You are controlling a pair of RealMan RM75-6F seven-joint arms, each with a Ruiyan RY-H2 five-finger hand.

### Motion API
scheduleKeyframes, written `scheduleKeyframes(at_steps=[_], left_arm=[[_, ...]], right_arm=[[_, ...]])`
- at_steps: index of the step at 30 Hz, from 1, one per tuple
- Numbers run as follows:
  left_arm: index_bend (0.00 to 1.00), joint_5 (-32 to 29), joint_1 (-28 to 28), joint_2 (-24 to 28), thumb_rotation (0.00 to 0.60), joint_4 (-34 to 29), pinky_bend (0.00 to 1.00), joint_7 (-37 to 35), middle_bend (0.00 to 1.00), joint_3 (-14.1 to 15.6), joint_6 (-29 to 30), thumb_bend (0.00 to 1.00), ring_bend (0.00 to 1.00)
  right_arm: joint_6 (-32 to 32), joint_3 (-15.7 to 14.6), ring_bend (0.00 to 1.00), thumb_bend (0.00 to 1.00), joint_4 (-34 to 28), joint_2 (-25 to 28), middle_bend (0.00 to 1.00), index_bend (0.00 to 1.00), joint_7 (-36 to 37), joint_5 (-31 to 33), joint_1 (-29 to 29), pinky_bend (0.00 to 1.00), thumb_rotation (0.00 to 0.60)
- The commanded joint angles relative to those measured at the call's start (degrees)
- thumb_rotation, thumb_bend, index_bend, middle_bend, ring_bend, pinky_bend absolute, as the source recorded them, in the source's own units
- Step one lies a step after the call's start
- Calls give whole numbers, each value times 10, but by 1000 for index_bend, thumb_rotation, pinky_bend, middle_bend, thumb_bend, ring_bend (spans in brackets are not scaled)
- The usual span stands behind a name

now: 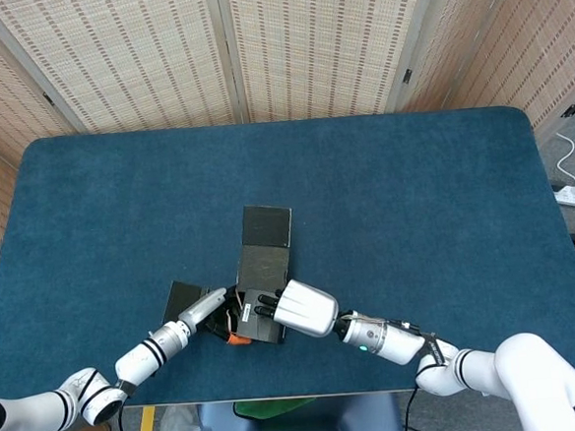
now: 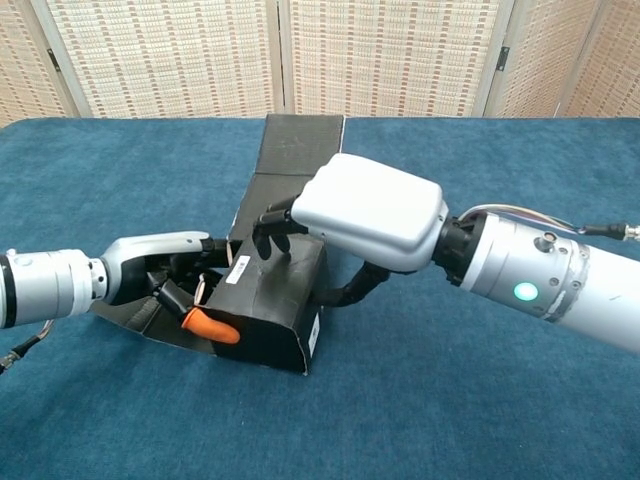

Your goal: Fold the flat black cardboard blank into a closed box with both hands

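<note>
The black cardboard box (image 1: pixel 260 314) (image 2: pixel 272 318) is partly folded and rests on the blue table near the front edge. Its long lid flap (image 1: pixel 266 239) (image 2: pixel 294 152) lies open, stretching away from me. A side flap (image 1: pixel 183 299) (image 2: pixel 132 316) lies flat on the left. My right hand (image 1: pixel 305 308) (image 2: pixel 371 209) grips the box from above, fingers (image 2: pixel 270 226) over the top panel and the thumb against its right wall. My left hand (image 1: pixel 207 305) (image 2: pixel 165 270) holds the box's open left end, its orange-tipped finger (image 2: pixel 211 326) pressed against the front left edge.
The blue table (image 1: pixel 416 216) (image 2: pixel 450 420) carries only the box. Woven screens (image 1: pixel 305 47) stand behind the far edge. A power strip with a cable (image 1: pixel 574 193) lies on the floor to the right of the table.
</note>
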Motion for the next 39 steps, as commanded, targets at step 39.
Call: scheduleKeyframes(at_steps=[39], left_arm=[[8, -17, -5, 20, 600, -52, 480, 57, 62, -21, -45, 173, 397]], right_arm=[[-12, -28, 763, 167, 3, 2, 341, 403, -24, -27, 0, 1000, 600]])
